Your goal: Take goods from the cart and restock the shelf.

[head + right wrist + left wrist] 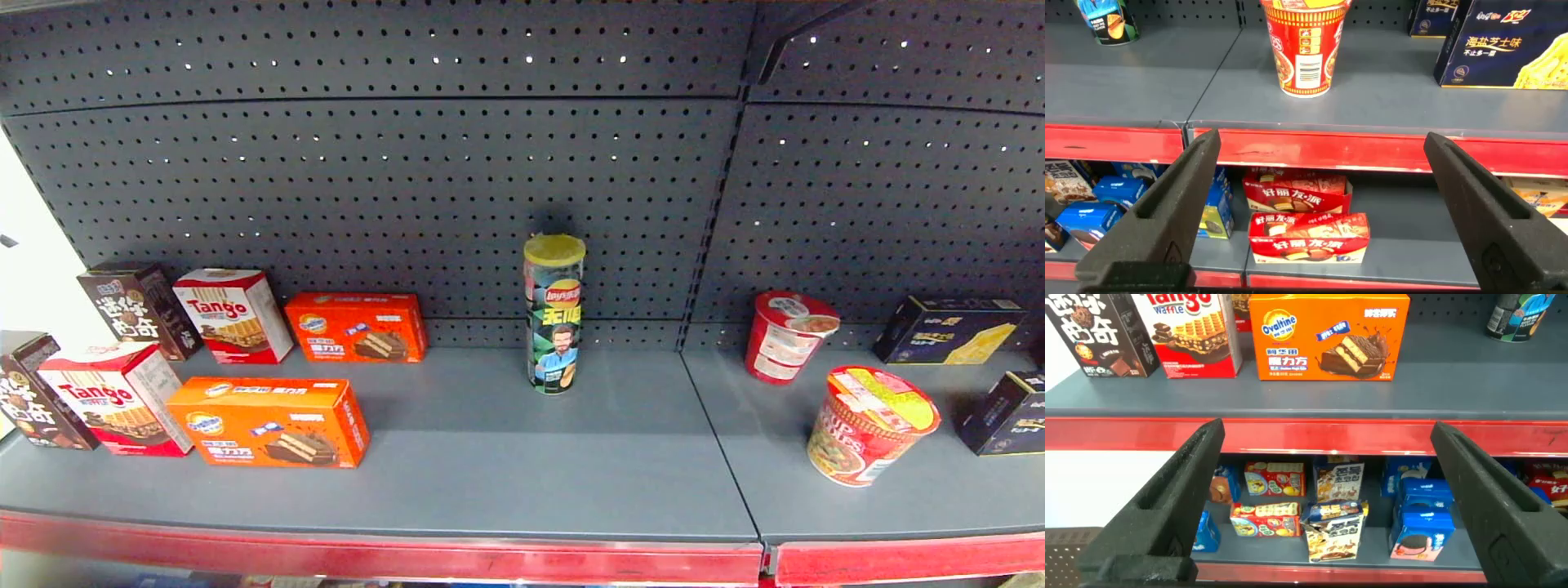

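Observation:
The grey shelf (522,465) holds a tall chips can (554,314) with a yellow lid, standing upright mid-shelf by the pegboard. My left gripper (1325,433) hangs open and empty in front of the shelf's red front edge (1323,434), below an orange cake box (1328,336). My right gripper (1321,139) is also open and empty, level with the red edge and below a red cup of noodles (1305,49). The can's base appears in the left wrist view (1523,314) and the right wrist view (1109,20).
On the left stand two orange boxes (269,422), two wafer boxes (110,398) and two dark chocolate boxes (139,309). On the right are two noodle cups (869,425) and dark blue boxes (951,329). The lower shelf holds several boxes (1331,531), including red ones (1306,237).

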Controlling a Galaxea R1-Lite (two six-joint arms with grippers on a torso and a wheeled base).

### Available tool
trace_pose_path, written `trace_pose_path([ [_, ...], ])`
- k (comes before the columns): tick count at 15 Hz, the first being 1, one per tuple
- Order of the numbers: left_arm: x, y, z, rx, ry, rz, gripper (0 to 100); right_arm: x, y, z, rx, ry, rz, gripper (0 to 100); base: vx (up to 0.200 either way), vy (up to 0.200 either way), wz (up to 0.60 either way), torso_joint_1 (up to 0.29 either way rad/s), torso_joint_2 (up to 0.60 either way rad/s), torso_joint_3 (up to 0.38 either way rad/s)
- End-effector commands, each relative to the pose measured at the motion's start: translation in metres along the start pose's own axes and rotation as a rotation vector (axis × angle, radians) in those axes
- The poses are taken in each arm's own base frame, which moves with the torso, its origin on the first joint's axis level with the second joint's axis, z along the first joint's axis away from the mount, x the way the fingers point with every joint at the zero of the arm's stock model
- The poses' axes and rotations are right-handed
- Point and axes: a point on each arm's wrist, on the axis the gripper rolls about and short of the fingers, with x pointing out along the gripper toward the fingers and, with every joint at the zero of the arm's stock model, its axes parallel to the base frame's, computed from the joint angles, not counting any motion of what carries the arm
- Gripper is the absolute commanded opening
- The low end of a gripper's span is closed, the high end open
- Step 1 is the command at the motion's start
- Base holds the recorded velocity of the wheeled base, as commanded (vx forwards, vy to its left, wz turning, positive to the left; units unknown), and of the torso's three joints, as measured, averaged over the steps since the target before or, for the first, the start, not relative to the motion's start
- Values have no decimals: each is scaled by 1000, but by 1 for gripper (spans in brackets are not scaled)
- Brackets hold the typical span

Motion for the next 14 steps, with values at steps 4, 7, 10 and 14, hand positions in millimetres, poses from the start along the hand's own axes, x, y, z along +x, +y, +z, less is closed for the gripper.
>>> trace_pose_path([
  [4, 0, 0, 0, -3, 2, 1, 100, 0, 0, 0, -1, 0, 0, 100, 0, 0, 0, 0, 0, 0],
  [7, 0, 0, 0, -3, 2, 0, 100, 0, 0, 0, -1, 0, 0, 100, 0, 0, 600, 4, 4, 4],
  [10, 0, 0, 0, -3, 2, -2, 100, 0, 0, 0, -1, 1, 0, 100, 0, 0, 600, 2, 4, 6],
  [14, 0, 0, 0, -1, 2, -2, 100, 0, 0, 0, -1, 0, 0, 100, 0, 0, 600, 1, 0, 6],
])
